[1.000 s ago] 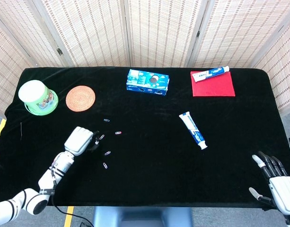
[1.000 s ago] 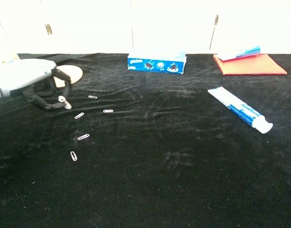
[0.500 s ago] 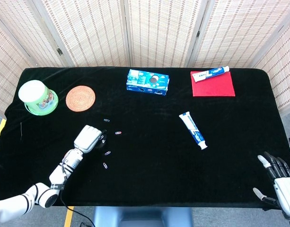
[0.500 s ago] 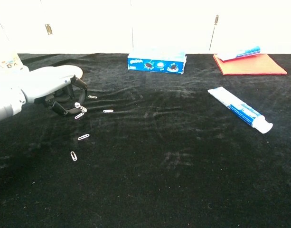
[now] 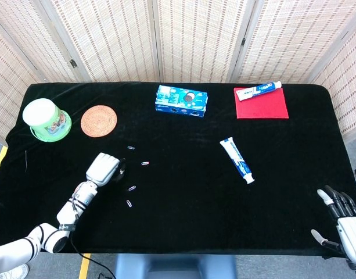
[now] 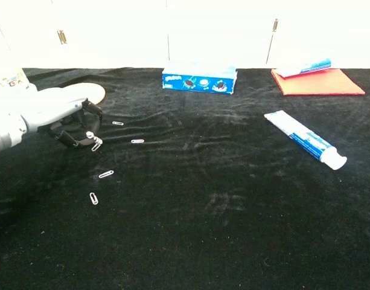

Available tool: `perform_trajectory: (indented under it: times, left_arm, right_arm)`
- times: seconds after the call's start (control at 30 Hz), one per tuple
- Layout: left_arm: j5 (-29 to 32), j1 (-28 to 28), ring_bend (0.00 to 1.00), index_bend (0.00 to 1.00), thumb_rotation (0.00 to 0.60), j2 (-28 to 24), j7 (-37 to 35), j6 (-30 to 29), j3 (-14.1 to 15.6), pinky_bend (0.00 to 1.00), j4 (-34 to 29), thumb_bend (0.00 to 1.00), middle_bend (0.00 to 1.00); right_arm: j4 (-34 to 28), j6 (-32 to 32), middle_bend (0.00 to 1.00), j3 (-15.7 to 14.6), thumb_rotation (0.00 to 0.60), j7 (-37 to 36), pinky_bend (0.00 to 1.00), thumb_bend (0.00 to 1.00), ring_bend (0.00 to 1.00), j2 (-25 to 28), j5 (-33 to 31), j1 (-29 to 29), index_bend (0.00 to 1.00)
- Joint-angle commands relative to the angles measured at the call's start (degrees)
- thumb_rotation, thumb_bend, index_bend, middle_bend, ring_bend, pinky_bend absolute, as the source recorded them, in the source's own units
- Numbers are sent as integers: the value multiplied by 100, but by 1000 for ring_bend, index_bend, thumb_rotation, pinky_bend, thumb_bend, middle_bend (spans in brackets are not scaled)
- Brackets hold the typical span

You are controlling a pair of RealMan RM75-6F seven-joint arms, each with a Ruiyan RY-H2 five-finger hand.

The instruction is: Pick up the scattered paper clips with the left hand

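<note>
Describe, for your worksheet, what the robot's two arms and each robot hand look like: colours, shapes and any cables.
The left robot hand has a smooth light-grey shell with black fingers. Its forearm is slim, white with dark bands and thin cables, ending in a rounded white joint. The right robot hand is light grey too, with black fingers tipped pale.

Paper clips [image 6: 105, 174] right of left hand [image 5: 104, 168], coaster [image 5: 99, 121] behind
</note>
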State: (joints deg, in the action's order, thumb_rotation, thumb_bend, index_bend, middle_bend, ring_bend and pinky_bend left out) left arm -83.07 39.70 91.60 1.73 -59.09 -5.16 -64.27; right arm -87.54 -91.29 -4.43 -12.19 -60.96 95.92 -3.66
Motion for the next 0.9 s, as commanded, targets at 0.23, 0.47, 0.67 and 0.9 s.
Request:
perform_trajectory:
  times: [0.23, 0.47, 0.67, 0.9]
  left_arm:
    - [-93, -169, 1000, 824, 600, -271, 133, -357, 31, 1000, -471, 489, 1000]
    - [-187, -456, 1000, 824, 600, -833, 781, -683, 215, 1000, -1829, 489, 1000]
    - [-177, -672, 1000, 824, 600, -962, 1314, -828, 377, 1000, -2590, 490, 1000]
    - [-235, -767, 1000, 824, 600, -683, 1778, -851, 483, 1000, -2758, 489, 1000]
  right_arm:
    - [-37, 59, 0, -14, 600, 61, 0, 238, 0, -3, 44, 36, 0]
    - [-37, 31, 0, -102, 600, 70, 0, 239, 0, 14, 255, 54, 0]
    - [31, -162, 0, -184, 600, 41, 0, 239, 0, 15, 480, -4, 0]
    - [114, -418, 0, -283, 600, -31, 0, 238, 0, 23, 734, -85, 0]
